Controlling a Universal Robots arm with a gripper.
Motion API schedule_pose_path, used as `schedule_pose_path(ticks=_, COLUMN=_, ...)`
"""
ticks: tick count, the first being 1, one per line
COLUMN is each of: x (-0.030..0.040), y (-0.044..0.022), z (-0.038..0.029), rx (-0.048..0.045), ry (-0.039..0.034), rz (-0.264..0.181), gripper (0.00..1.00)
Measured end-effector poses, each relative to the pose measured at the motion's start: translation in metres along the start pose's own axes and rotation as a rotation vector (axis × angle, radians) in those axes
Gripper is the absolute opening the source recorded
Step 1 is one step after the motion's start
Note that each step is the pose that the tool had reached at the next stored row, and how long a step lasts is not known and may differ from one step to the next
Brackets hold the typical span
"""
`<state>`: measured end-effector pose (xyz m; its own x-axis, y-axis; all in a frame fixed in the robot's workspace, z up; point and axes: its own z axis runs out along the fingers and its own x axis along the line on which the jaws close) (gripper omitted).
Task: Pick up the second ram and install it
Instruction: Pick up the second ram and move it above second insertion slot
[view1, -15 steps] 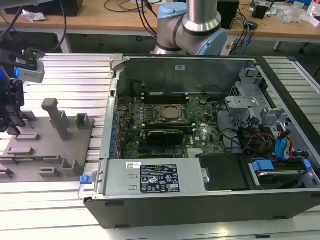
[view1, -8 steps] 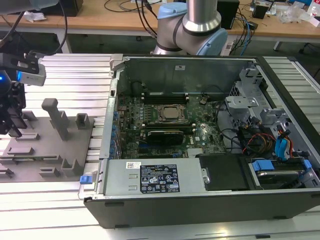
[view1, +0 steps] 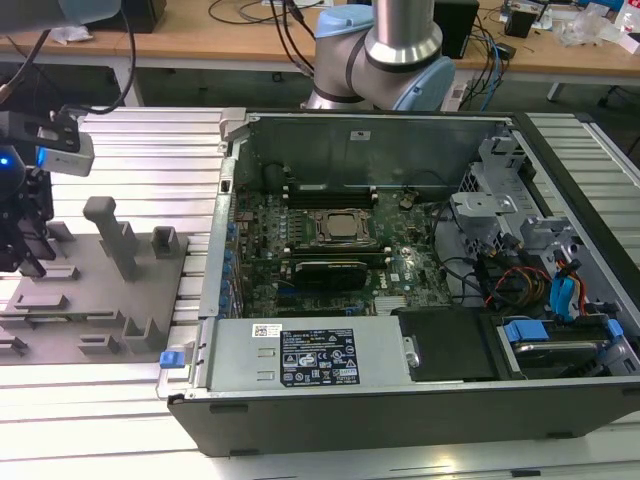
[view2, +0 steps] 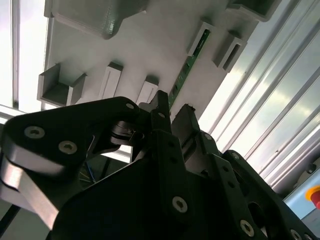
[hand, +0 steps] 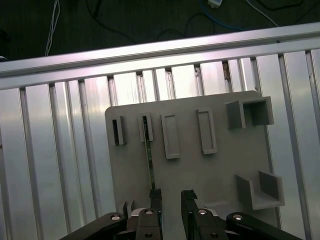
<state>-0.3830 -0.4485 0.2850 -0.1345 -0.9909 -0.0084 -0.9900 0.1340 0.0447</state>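
Claw (hand: 171, 200): spread, with nothing held in the gap between the two fingers (hand: 156, 199); it is seen in the exterior view (view1: 22, 250) at the far left of that view, low over the fixture plate (view1: 100, 310).

Second ram (hand: 149, 155): a thin green strip standing on its edge on the grey fixture plate (hand: 200, 190), with its far end seated in one slotted block (hand: 149, 131) of the row of raised blocks.

Ram relative to claw: the strip runs lengthwise toward the claw, and in the first wrist view its near end is met by the tip of one finger rather than by the open gap. Whether the finger touches it cannot be told.

Second wrist view: the same green strip (view2: 189, 65) is shown ending just ahead of the claw (view2: 173, 111), in line with the gap.

Bench (view1: 150, 170): a ribbed aluminium surface carrying the fixture plate.

Computer case (view1: 330, 412): lying open beside the plate, toward the exterior view's right, well apart from the claw.
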Motion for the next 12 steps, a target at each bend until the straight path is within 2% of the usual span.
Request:
schedule_pose_path(ticks=4, x=0.0005, y=-0.0002, z=0.0035, rx=-0.0001, ry=0.0001, rz=0.000, gripper=0.30)
schedule_pose_path(ticks=7, x=0.0029, y=-0.0008, z=0.0068, rx=0.0001, ry=-0.0001, rz=0.000, gripper=0.30)
schedule_pose_path(ticks=8, x=0.0058, y=-0.0010, z=0.0079, rx=0.0001, ry=0.0000, rz=0.000, gripper=0.30)
schedule_pose_path(ticks=9, x=0.0097, y=-0.0010, z=0.0091, rx=0.0000, ry=0.0003, rz=-0.008, gripper=0.30)
schedule_pose_path(ticks=11, x=0.0114, y=-0.0013, z=0.0106, rx=-0.0006, ry=0.0031, rz=-0.067, gripper=0.30)
schedule_pose_path(ticks=12, x=0.0122, y=-0.0015, z=0.0114, rx=-0.0005, ry=0.0034, rz=-0.078, gripper=0.30)
